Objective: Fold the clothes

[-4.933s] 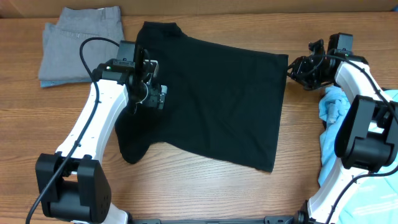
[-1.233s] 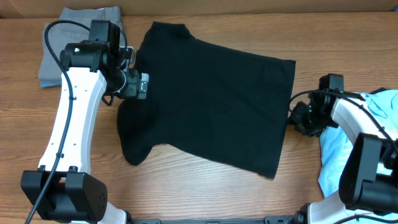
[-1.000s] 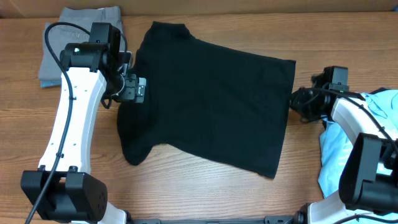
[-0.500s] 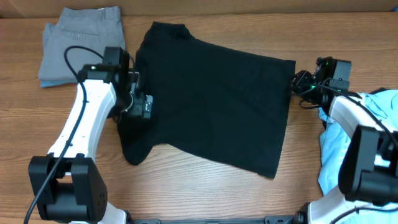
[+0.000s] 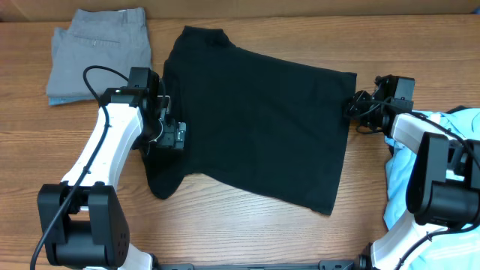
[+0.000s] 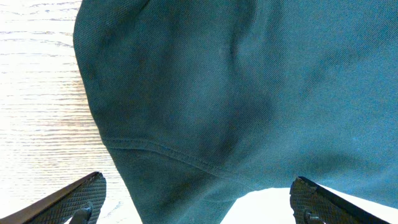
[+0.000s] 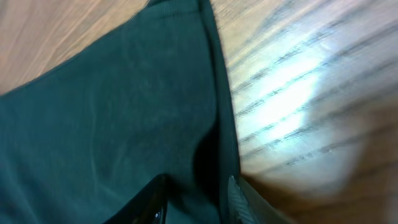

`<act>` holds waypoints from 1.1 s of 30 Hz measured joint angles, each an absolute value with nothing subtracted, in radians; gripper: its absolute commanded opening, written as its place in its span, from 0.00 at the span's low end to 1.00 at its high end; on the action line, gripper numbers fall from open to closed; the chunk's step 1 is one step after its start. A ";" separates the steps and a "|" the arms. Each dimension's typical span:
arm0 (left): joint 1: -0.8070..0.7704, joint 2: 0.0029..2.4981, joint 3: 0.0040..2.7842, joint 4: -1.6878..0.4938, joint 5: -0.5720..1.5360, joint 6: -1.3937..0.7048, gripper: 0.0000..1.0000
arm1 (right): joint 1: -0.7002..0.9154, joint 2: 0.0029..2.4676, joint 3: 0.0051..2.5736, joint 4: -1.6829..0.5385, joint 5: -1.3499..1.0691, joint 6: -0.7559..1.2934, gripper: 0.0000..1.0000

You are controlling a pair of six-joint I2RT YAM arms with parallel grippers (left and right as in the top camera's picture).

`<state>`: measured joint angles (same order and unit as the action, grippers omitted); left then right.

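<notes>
Overhead view is showing a black short-sleeved shirt with a stand-up collar lying spread out flat in the middle of the wooden desk. Its collar is pointing to the left and its hem is reaching toward the near right. A folded pair of grey trousers is resting at the far left corner, apart from the shirt. A light blue tee is lying crumpled at the right edge, partly under the right arm.

The left tool is hanging over the left side of the shirt, near the sleeve. In the left wrist view its two dark fingers are standing spread wide. The sleeve seam is running between them and pale desk wood is showing at the left.

The right tool is sitting at the far right corner of the shirt, at the hem. In the right wrist view its fingers are standing close together, with the shirt's edge rising in a small fold between them. This picture is blurred, so I cannot tell if the cloth is really being pinched.
</notes>
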<state>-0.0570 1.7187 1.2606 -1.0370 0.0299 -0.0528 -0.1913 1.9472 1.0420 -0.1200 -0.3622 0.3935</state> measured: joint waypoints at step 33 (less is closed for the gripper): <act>0.000 1.719 1.261 -1.083 0.001 -0.053 0.91 | -0.291 1.914 1.255 -0.617 -0.411 0.287 0.48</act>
<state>0.0002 1.7187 1.2606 -1.0832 0.0013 -0.0528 -0.2913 1.9137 1.2549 -0.6174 -0.4114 0.2874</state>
